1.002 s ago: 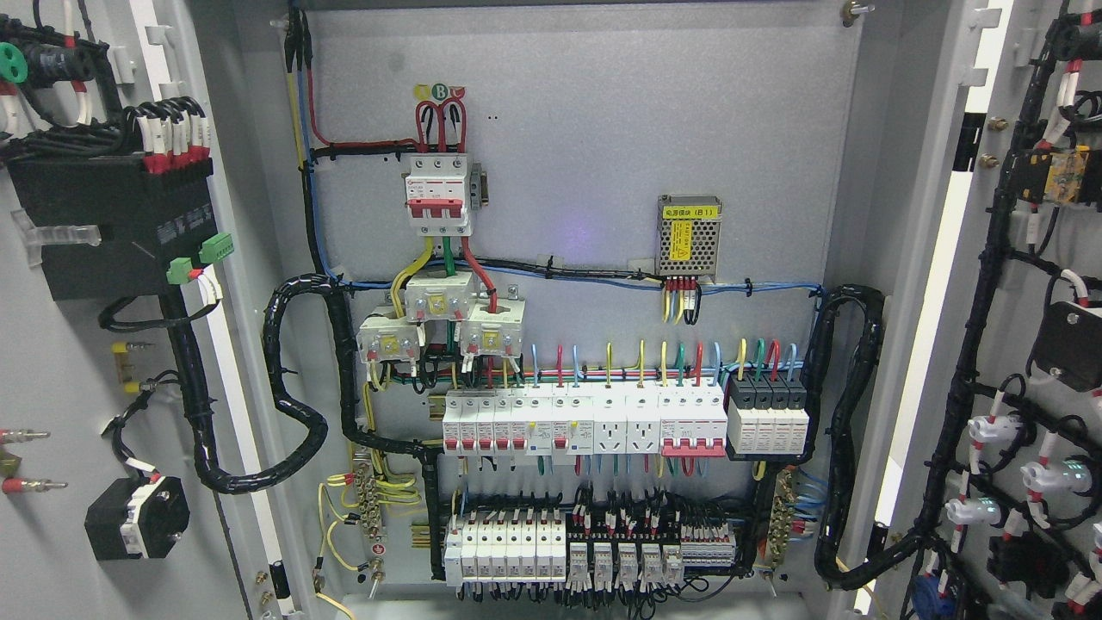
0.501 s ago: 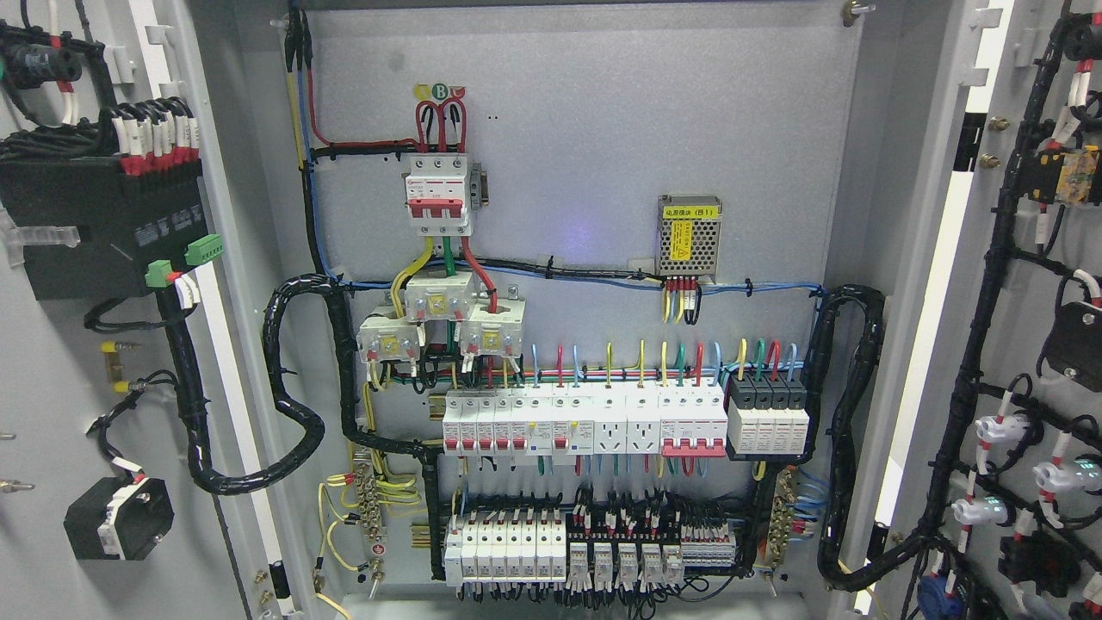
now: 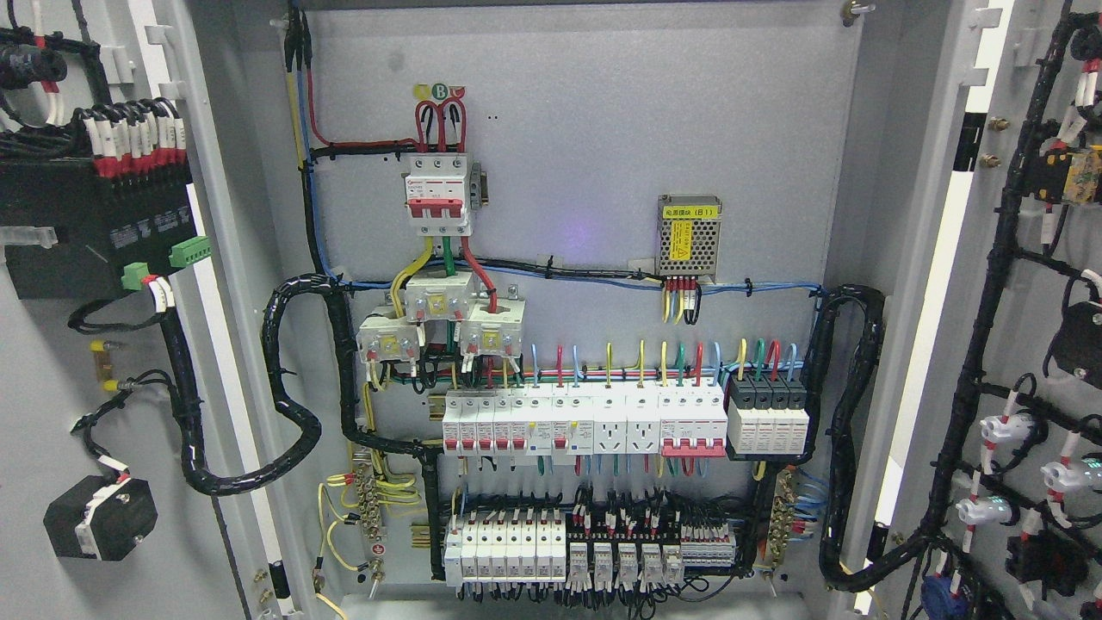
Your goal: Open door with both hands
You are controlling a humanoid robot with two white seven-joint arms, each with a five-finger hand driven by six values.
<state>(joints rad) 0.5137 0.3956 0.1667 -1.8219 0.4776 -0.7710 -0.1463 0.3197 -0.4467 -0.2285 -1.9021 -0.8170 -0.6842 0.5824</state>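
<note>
An electrical cabinet stands wide open before me. Its left door (image 3: 52, 396) shows its inner face at the picture's left, carrying a black module (image 3: 95, 228) and a wire loom. The right door (image 3: 1033, 284) shows its inner face at the right, with black cable bundles and white lamp backs (image 3: 1007, 426). Between them lies the grey back panel (image 3: 585, 155) with a red-and-white main breaker (image 3: 439, 194) and rows of small breakers (image 3: 585, 422). Neither of my hands nor any arm appears in the head view.
A thick black cable loom (image 3: 297, 405) loops from the left door into the cabinet. Another loom (image 3: 848, 430) runs down the right side. A small meshed power supply (image 3: 689, 237) sits on the panel's right. Terminal rows (image 3: 594, 542) fill the bottom.
Both doors have swung further outward: the parts on the left door have drifted left, those on the right door have drifted right. The cabinet interior has not moved.
</note>
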